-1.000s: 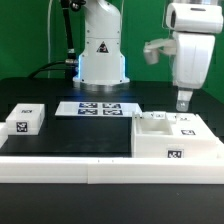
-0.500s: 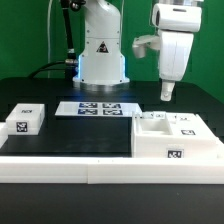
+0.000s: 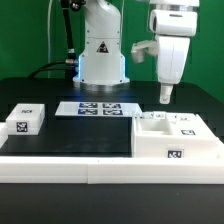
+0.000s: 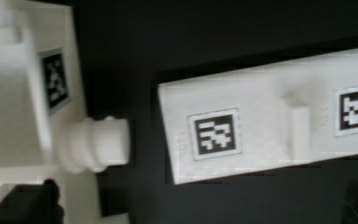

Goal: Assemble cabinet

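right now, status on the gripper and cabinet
Gripper open, empty, hanging above cabinet. Cabinet on table, exterior view's right. Nothing between them.

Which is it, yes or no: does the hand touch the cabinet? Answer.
No, the hand hangs above the cabinet, a clear gap between them.

White cabinet [image 3: 153, 145] with black-and-white square tags [image 3: 177, 153]; black table [image 3: 90, 135]

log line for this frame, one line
gripper: open, empty | position: above cabinet, not touching | small tagged block: on table, exterior view's left | marker board: flat on table
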Controlling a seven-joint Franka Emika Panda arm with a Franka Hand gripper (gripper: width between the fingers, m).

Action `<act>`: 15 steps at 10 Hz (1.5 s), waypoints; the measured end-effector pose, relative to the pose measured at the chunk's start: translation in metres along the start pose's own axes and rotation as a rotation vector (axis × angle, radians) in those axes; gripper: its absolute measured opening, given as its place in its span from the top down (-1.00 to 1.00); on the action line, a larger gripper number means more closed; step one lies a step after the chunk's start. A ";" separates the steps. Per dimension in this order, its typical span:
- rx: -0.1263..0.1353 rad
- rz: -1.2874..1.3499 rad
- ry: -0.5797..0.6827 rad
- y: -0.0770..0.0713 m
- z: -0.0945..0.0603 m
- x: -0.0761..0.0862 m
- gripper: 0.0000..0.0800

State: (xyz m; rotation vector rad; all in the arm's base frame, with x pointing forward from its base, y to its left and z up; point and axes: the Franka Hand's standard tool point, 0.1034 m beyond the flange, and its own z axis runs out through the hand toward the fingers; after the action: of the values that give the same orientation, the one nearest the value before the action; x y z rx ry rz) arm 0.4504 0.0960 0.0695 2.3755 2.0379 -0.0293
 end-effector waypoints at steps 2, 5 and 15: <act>-0.038 -0.024 0.039 -0.015 0.012 -0.003 -0.99; -0.032 -0.021 0.063 -0.034 0.033 -0.001 -0.99; 0.006 -0.020 0.066 -0.045 0.056 0.001 0.46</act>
State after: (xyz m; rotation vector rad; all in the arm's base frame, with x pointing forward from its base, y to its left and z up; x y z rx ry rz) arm 0.4052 0.1024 0.0141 2.3907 2.0929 0.0431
